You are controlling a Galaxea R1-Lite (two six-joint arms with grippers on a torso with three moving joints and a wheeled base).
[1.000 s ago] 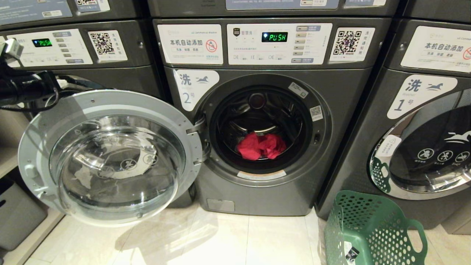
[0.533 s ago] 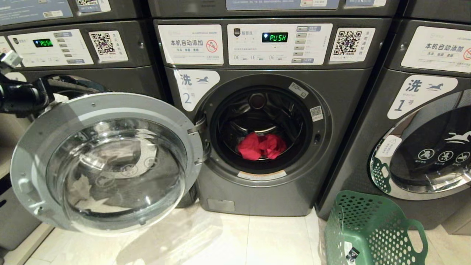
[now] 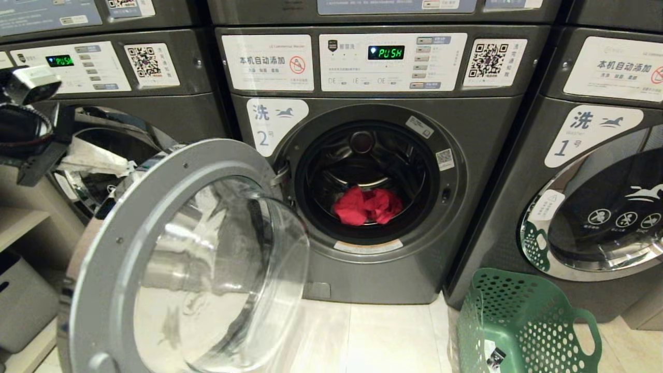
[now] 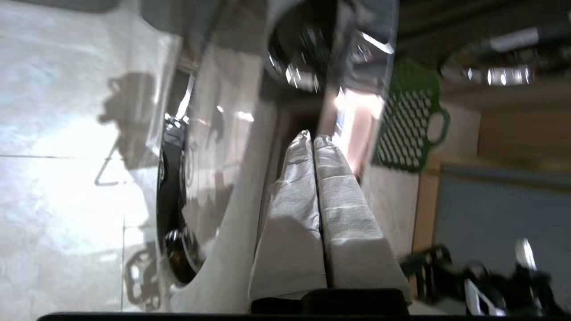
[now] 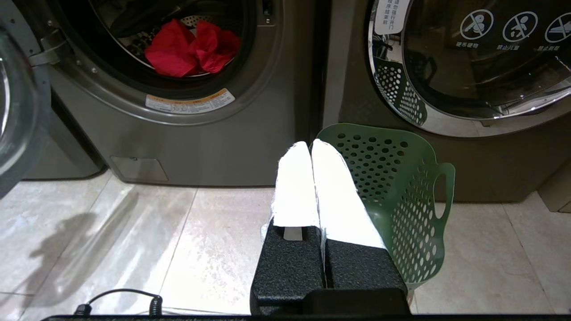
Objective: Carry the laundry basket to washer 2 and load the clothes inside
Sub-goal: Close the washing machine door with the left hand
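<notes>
Swinging round on its hinge, the round glass door (image 3: 191,259) of washer 2 (image 3: 373,191) now stands about halfway toward shut, where a second ago it lay flung wide open to my left. My left arm has shifted too, and shows dark at the upper left edge of the head view, behind that door.

My left gripper (image 4: 313,139) has its white-wrapped fingers pressed together with nothing between them, just beside the door's grey rim. My right gripper (image 5: 311,145) is likewise closed and empty, hanging low over the floor (image 3: 373,336) in front of the laundry basket (image 3: 523,321).

Inside the drum of washer 2 lie the clothes (image 3: 368,205), a bright red heap at the front; no other colour shows. The laundry basket stands on the floor to the right of washer 2, against the foot of washer 1 (image 3: 585,181), whose chrome-rimmed door is shut and mirrors the green mesh.

Pale glossy tiles cover the floor, throwing back light and the door's shadow. Dark grey machines stand in a row, each with a white control panel (image 3: 391,61) glowing a green "PUSH". A wooden shelf (image 3: 15,220) and a grey bin (image 3: 23,305) sit at far left.
</notes>
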